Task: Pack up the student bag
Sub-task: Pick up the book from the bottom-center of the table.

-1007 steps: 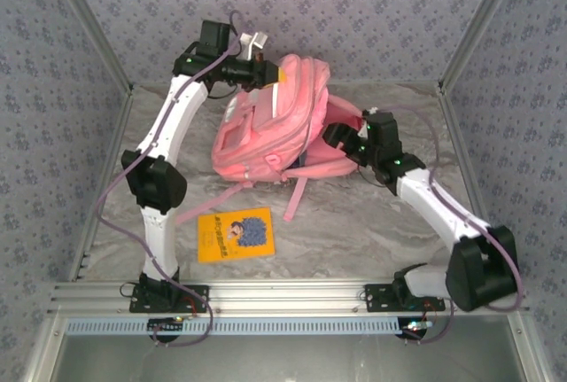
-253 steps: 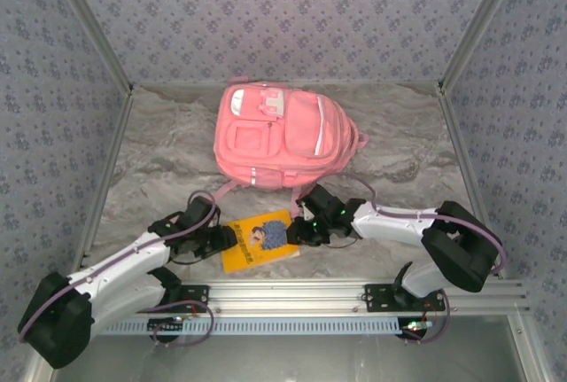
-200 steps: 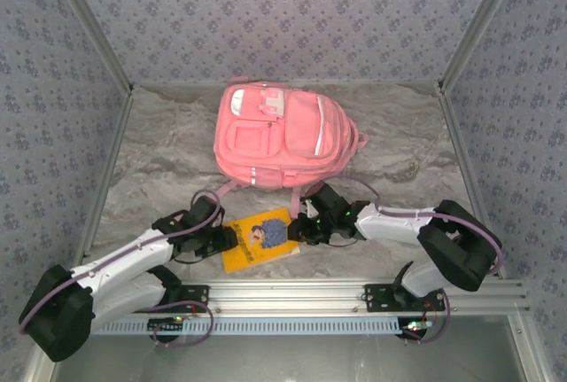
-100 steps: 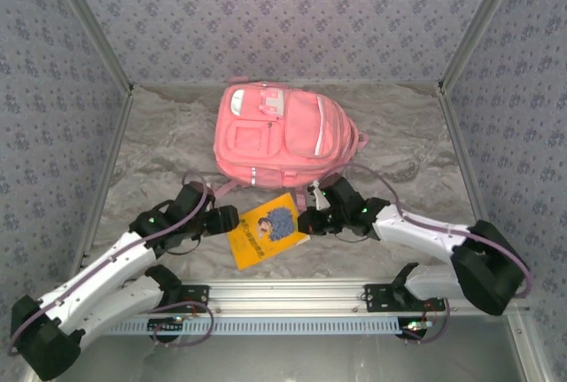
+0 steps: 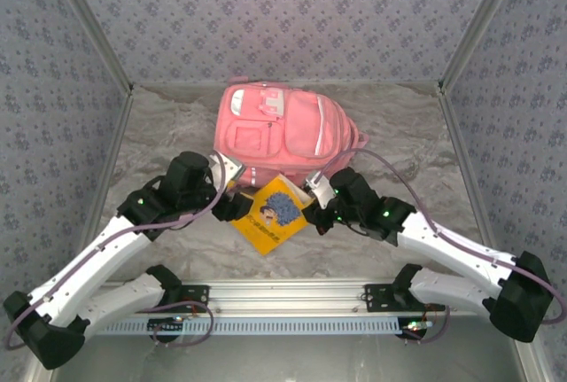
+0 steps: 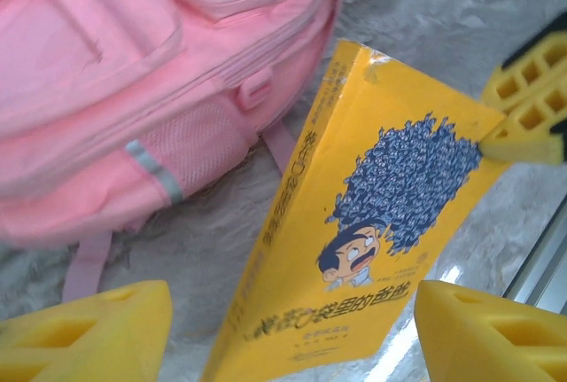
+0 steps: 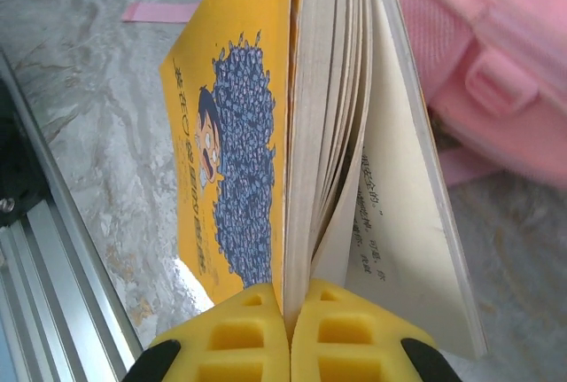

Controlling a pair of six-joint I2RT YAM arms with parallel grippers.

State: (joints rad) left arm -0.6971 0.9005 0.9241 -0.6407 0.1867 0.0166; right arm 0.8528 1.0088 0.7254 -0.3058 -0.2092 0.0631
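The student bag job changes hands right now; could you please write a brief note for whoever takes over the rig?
Left gripper: open, fingers either side of the yellow book, not gripping.
Right gripper: shut on the book's edge, pages fanning.
Student bag: lying front up at the back of the table, looking closed.
Done: book held tilted up just before the bag.
Left: open bag, put book inside.

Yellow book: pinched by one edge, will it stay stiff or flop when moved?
Likely floppy: the yellow book is a thin paperback, and its pages fan apart at the right claw. Probably light. The pinch likely holds few leaves, so it may sag or swing.
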